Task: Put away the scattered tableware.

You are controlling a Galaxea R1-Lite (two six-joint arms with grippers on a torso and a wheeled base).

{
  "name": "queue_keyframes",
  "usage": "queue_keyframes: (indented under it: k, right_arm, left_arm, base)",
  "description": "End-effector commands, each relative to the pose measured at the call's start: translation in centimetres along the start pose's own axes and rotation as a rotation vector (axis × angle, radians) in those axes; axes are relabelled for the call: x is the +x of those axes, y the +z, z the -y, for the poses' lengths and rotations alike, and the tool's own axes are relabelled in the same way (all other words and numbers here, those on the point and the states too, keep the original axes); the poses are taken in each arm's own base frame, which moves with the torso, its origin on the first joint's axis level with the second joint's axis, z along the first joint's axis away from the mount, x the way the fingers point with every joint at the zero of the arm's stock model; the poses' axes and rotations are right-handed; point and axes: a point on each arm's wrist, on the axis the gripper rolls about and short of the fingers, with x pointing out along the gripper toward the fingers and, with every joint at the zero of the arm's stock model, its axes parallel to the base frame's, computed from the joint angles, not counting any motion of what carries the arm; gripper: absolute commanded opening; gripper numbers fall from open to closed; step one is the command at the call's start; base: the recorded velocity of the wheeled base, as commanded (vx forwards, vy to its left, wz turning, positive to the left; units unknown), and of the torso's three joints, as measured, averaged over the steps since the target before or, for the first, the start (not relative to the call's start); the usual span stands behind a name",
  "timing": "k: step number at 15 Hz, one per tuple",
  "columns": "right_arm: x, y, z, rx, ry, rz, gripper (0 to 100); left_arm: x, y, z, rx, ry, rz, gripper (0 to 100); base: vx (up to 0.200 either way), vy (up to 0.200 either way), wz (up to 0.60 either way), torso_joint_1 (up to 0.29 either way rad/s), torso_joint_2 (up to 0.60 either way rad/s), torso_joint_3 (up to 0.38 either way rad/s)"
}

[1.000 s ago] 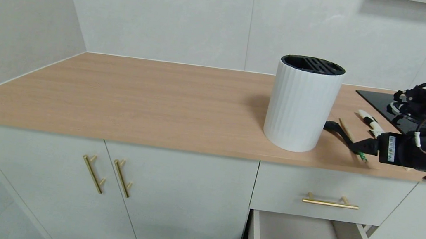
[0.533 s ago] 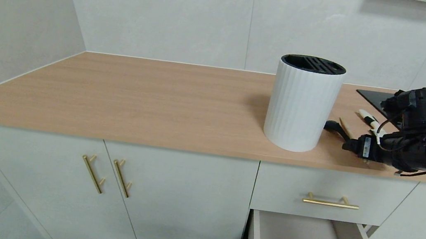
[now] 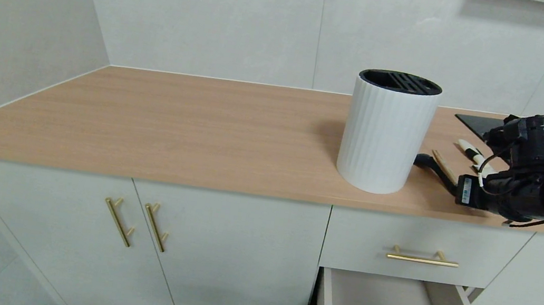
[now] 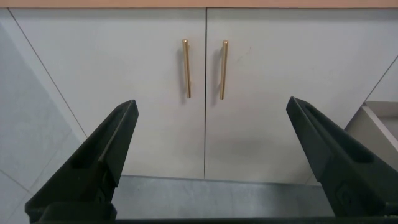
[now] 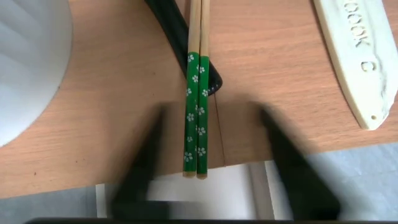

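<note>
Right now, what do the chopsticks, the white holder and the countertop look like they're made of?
Chopsticks: likely bamboo or wood; pale bare shafts, with glossy green painted ends carrying small white flowers.
White holder: probably matte plastic, though ceramic is possible; evenly ribbed wall, with a black slotted insert on top.
Countertop: smooth wood-look surface with fine straight grain, possibly laminate.

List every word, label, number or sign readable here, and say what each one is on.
White flat utensil on the wooden counter: raised capital lettering, partly cut off by the picture's edge.
White sticker on the right arm: print too small to read.
Wooden chopsticks with green tips: white flower marks, no letters.
</note>
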Motion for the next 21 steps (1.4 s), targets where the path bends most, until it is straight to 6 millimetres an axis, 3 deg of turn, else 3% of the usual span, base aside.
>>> queue_keyframes:
  k: [1, 4, 8, 9, 10, 11, 12, 15, 18, 21]
  right_arm:
    - [0.1, -0.1, 0.0, -0.003, -0.001, -0.005, 0]
    - [-0.6, 0.2, 0.1, 0.001, 0.003, 0.011, 0]
    - [-5.8, 1.0, 1.4, 0.025, 0.024, 0.096, 0]
    - [-9.0, 0.6, 2.3, 0.022, 0.054, 0.091, 0]
    - [-10.1, 0.4, 2.6, 0.021, 0.070, 0.086, 0]
    - [-14.5, -0.7, 3.9, 0.014, 0.192, 0.055, 0]
    - [-17.3, -1.8, 4.8, 0.006, 0.296, 0.018, 0]
    - [-22.7, -4.8, 6.6, -0.009, 0.469, -0.059, 0]
    - [-22.8, -6.4, 6.3, -0.050, 0.515, -0.176, 0]
    - [-18.5, -8.5, 3.3, -0.168, 0.537, -0.456, 0]
  left_arm:
    - [0.0, 0.0, 0.0, 0.000, 0.001, -0.001, 100]
    - [0.0, 0.0, 0.0, 0.000, 0.001, -0.001, 100]
    - [0.0, 0.0, 0.0, 0.000, 0.001, -0.001, 100]
    - [0.0, 0.0, 0.0, 0.000, 0.001, -0.001, 100]
    - [0.0, 0.0, 0.0, 0.000, 0.001, -0.001, 100]
    - [0.0, 0.0, 0.0, 0.000, 0.001, -0.001, 100]
    - [0.0, 0.0, 0.0, 0.000, 0.001, -0.001, 100]
    - [0.0, 0.0, 0.0, 0.000, 0.001, -0.001, 100]
    - [0.0, 0.0, 0.0, 0.000, 0.001, -0.002, 100]
    - [0.0, 0.0, 0.0, 0.000, 0.001, -0.001, 100]
  base:
    - [0.000, 0.000, 0.00, 0.000, 0.00, 0.000]
    - [0.000, 0.000, 0.00, 0.000, 0.00, 0.000]
    - [0.000, 0.000, 0.00, 0.000, 0.00, 0.000]
    - [0.000, 0.000, 0.00, 0.000, 0.00, 0.000]
    - [0.000, 0.000, 0.00, 0.000, 0.00, 0.000]
    - [0.000, 0.000, 0.00, 0.000, 0.00, 0.000]
    - [0.000, 0.000, 0.00, 0.000, 0.00, 0.000]
    - [0.000, 0.000, 0.00, 0.000, 0.00, 0.000]
    - [0.000, 0.000, 0.00, 0.000, 0.00, 0.000]
    - [0.000, 0.000, 0.00, 0.000, 0.00, 0.000]
